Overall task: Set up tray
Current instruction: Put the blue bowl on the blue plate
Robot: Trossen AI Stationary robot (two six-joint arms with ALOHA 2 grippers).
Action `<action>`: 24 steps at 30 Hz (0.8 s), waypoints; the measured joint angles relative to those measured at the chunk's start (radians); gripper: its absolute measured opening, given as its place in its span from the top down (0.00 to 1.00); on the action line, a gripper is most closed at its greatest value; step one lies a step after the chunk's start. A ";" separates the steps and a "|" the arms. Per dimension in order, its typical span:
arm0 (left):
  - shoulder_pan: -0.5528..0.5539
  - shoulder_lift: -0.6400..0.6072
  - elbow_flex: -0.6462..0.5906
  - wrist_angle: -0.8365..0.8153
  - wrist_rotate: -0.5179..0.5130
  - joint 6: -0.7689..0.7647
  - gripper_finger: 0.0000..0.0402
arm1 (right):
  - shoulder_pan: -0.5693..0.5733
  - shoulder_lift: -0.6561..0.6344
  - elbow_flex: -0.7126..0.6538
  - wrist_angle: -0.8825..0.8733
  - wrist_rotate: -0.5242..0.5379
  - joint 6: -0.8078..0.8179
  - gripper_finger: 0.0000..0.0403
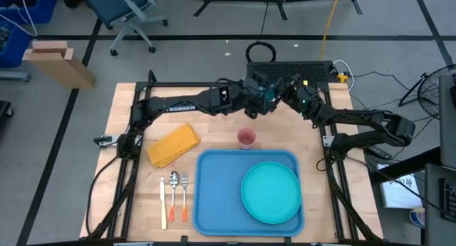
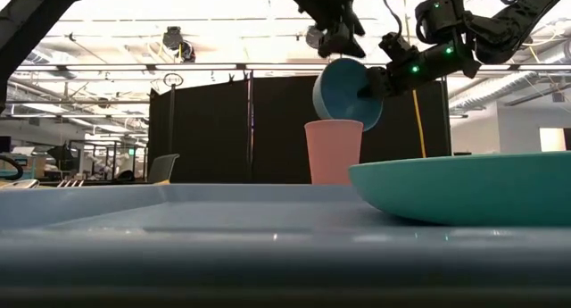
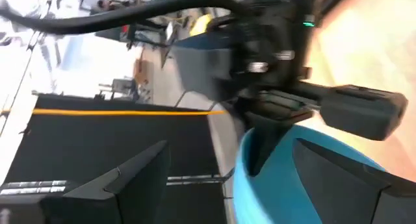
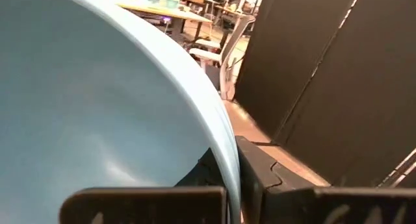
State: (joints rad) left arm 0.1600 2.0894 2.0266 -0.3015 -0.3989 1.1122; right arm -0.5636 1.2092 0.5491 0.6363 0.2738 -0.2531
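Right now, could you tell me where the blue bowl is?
The blue bowl is in the air above the pink cup, behind the tray, tilted on its side; the right gripper is shut on its rim, with the open left gripper just above it.

From above, the blue bowl [image 1: 265, 96] is almost wholly hidden beneath the two arms. In the low view the plate [image 2: 464, 187] is cut off at the picture's right edge, and the tray [image 2: 178, 219] fills the foreground as a blur. The left wrist view is smeared. The cutlery [image 1: 174, 196] is small but can be told apart.
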 joint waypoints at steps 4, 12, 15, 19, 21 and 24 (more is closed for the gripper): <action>-0.033 -0.026 0.036 -0.135 -0.057 -0.052 0.19 | -0.015 -0.026 0.002 -0.003 0.044 -0.042 1.00; -0.082 -0.287 0.037 -0.606 0.007 -0.490 0.21 | -0.022 -0.136 0.134 -0.381 0.042 -0.077 1.00; -0.064 -0.407 -0.045 -0.684 0.106 -0.689 0.29 | 0.015 -0.153 0.233 -0.534 0.043 -0.093 1.00; -0.064 -0.581 -0.288 -0.612 0.117 -0.757 0.50 | 0.054 -0.157 0.339 -0.685 0.040 -0.115 1.00; -0.064 -0.671 -0.445 -0.546 0.130 -0.760 0.65 | 0.066 -0.157 0.386 -0.767 0.041 -0.124 1.00; -0.061 -0.830 -0.696 -0.370 0.218 -0.760 0.90 | 0.083 -0.157 0.450 -0.883 0.042 -0.126 1.00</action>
State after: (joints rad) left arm 0.0986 1.2594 1.3301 -0.6716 -0.1813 0.3527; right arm -0.4802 1.0527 0.9994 -0.2466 0.3159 -0.3792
